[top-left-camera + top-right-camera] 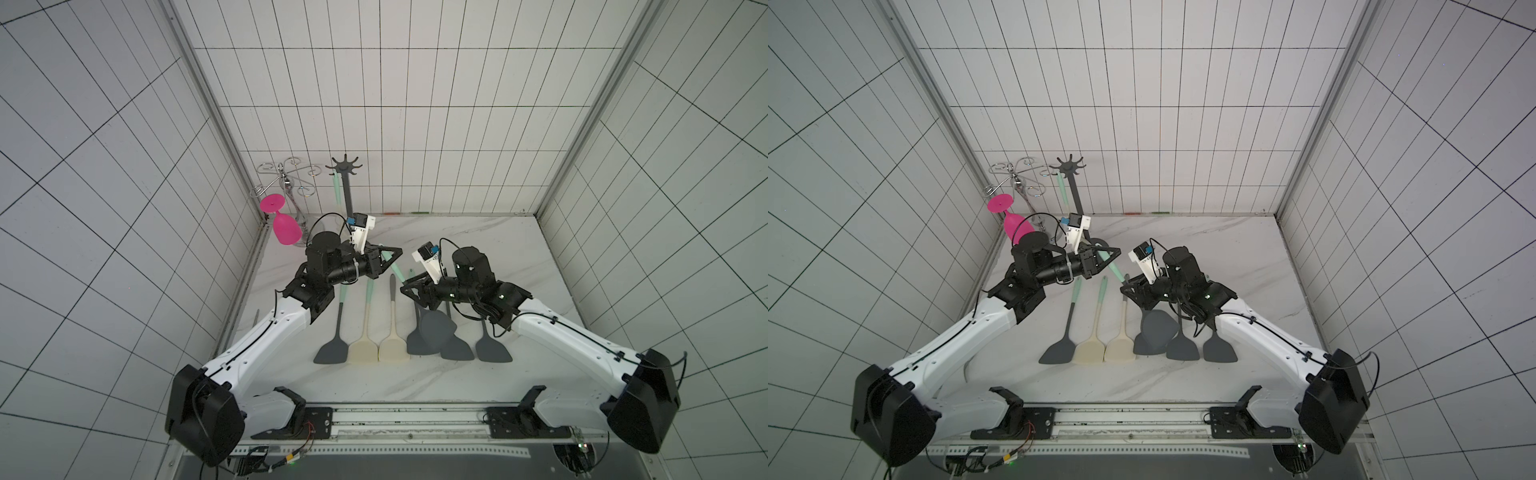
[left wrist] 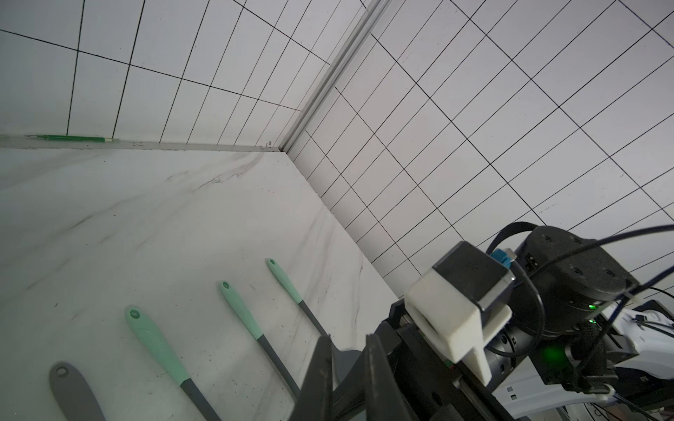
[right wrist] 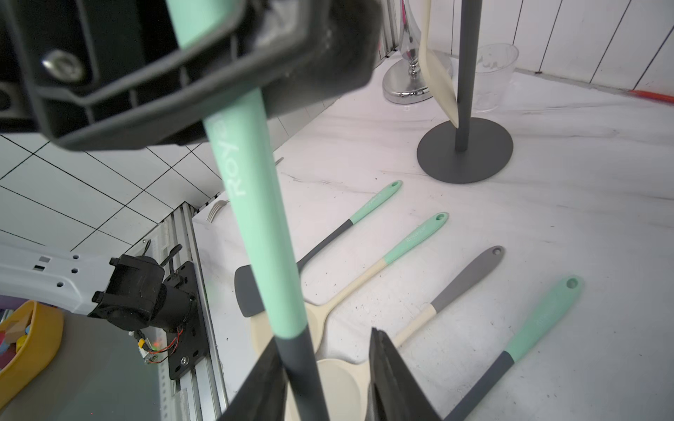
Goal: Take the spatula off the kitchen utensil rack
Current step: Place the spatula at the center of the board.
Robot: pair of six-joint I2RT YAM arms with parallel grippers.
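Only the right wrist view shows the rack (image 3: 466,73) meeting the table (image 3: 547,189), a cream spatula (image 3: 437,80) hanging by its pole, a clear cup (image 3: 496,73) behind. The left gripper (image 3: 219,62) clamps the mint-handled spatula (image 3: 251,204), off the rack; the right gripper (image 3: 324,339) gapes around its shaft.

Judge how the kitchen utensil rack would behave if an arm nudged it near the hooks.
Likely tippy: the kitchen utensil rack is a tall thin pole on a flat round base, so a high nudge could rock it. Pushed low, it may slide on the smooth table. The spatula hanging off one side might swing.
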